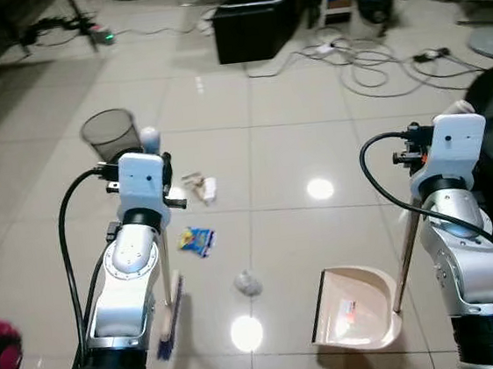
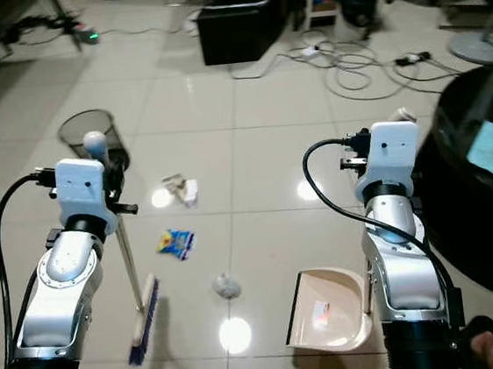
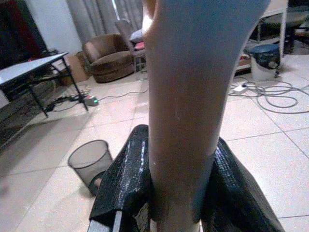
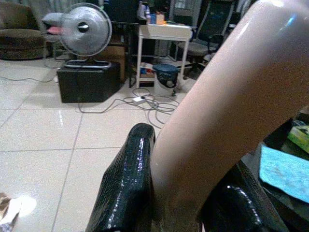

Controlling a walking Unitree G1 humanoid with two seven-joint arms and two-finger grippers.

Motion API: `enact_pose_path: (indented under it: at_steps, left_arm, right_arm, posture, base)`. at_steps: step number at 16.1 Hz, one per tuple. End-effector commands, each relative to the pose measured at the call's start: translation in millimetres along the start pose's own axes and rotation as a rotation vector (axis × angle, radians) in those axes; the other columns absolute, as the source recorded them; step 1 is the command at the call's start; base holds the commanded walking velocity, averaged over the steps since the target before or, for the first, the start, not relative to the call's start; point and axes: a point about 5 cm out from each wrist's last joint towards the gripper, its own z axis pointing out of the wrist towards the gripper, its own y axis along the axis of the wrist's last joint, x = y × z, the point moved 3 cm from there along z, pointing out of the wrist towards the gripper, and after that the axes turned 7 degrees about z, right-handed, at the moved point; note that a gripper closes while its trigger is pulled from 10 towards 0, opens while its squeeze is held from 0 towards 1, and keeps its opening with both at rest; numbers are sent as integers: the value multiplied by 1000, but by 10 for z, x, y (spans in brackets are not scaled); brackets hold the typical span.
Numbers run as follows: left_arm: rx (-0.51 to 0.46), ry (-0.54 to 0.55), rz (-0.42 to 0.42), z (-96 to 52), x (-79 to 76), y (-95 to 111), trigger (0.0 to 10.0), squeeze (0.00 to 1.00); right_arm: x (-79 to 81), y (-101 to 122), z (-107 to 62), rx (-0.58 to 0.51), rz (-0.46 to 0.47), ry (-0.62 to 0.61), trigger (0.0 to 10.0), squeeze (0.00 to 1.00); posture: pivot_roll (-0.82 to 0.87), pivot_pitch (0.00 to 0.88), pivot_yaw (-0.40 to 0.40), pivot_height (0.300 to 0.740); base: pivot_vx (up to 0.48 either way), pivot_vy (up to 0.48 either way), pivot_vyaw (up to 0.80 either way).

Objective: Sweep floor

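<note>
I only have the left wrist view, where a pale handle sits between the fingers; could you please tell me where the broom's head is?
Observer: The broom has its head down on the tiles, just right of the left arm.
Operator: Thank you. Is there litter nearby?
Observer: Yes, a blue-and-yellow wrapper and a crumpled wad lie on the floor to the broom's right.
Operator: And the dustpan?
Observer: The dustpan sits on the floor further right, its long handle held by the right gripper.

Head stereo pair looks forward and down from above both silver arms, sharing the glossy beige tiled floor (image 1: pixel 269 147) and dark mesh wastebasket (image 1: pixel 110 133). Each wrist camera faces along its fingers, very near a pale handle; the left also catches that wastebasket (image 3: pixel 90 162)
</note>
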Motion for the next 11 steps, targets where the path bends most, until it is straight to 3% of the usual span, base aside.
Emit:
enact_pose_path:
  at_steps: [1, 5, 11]
  left_arm:
    - [-33, 11, 8, 12, 44, 69, 10000, 0]
    - [-33, 14, 9, 10, 49, 65, 10000, 0]
    - [-21, 18, 14, -22, 56, 14, 10000, 0]
  right_arm:
    - [6, 63, 5, -32, -38, 10, 10000, 0]
    - [13, 71, 4, -35, -77, 22, 10000, 0]
    - [51, 33, -22, -28, -14, 43, 10000, 0]
  posture:
    - [-95, 93, 56, 740]
    - [-96, 92, 52, 740]
    - [-97, 88, 49, 740]
  base:
    - [398, 0, 0]
    - [398, 0, 625]
    - [397, 0, 0]
